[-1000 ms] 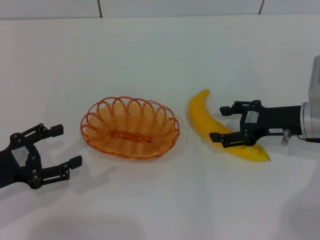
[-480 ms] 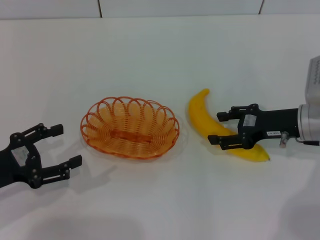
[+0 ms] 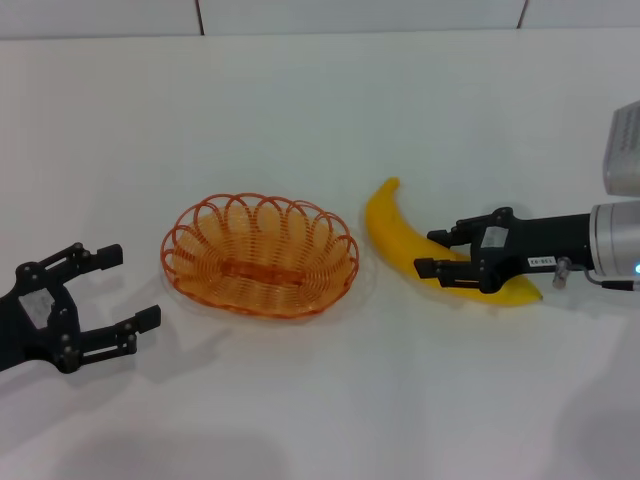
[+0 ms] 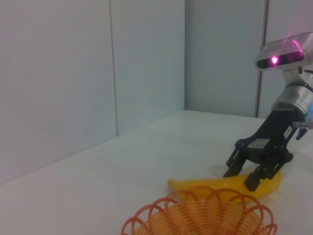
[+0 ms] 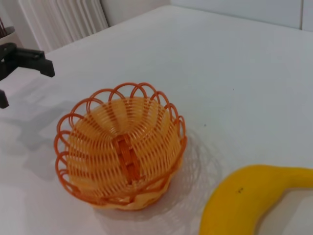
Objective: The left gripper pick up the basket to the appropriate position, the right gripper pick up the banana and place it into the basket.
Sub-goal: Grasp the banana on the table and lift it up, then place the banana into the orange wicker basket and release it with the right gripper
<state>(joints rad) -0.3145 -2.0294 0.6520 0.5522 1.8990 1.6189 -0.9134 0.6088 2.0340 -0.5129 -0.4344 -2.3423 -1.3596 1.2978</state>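
Note:
The orange wire basket (image 3: pixel 345 252) stands on the white table, left of centre. The yellow banana (image 3: pixel 390 225) lies on the table to its right. My right gripper (image 3: pixel 432 252) reaches in from the right, its fingers closed on both sides of the banana's middle. My left gripper (image 3: pixel 130 287) is open and empty, low on the left, a short way from the basket's left side. The left wrist view shows the basket rim (image 4: pixel 205 208), the banana (image 4: pixel 205 184) and the right gripper (image 4: pixel 242 179) on it. The right wrist view shows the basket (image 5: pixel 122 147) and the banana (image 5: pixel 244 200).
The white table (image 3: pixel 300 100) stretches to a tiled wall at the back. Nothing else stands on it.
My right gripper has moved left and its fingers have narrowed onto the banana. The banana has swung, its far tip shifting left toward the basket. The left gripper has barely moved.

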